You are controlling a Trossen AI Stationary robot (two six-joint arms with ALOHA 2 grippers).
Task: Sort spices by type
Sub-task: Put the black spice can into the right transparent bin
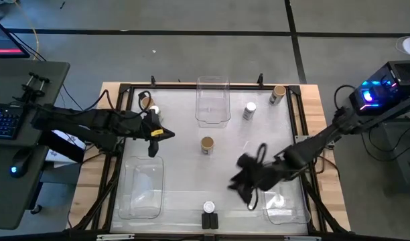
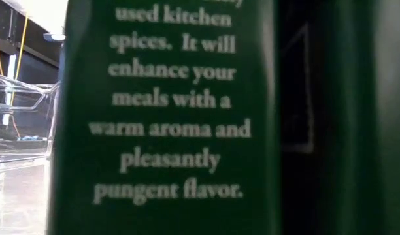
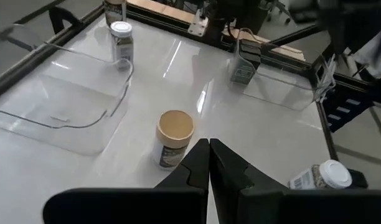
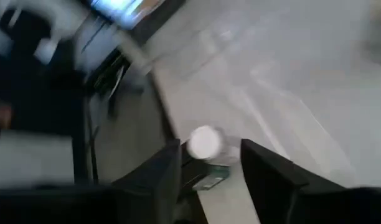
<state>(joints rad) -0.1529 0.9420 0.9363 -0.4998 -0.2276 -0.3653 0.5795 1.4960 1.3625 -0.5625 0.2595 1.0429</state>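
White tabletop [image 1: 178,144] — left claw [image 1: 153,134] pinched shut, right claw [image 1: 242,184] parted, empty — scattered spices [image 1: 207,145].

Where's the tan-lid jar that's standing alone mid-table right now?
In the high view the tan-lid jar stands upright near the table's centre, just below the top-middle clear bin. It sits between the left gripper and the right gripper, touching neither.

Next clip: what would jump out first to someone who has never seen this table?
The low view is almost filled by a dark green spice box standing right at the lens, its white label text readable. From above, three clear plastic bins sit on the white table, with a tan-lidded jar alone at the centre. The right end effector hangs open over a white-lidded jar near the front edge, while the left end effector is shut.
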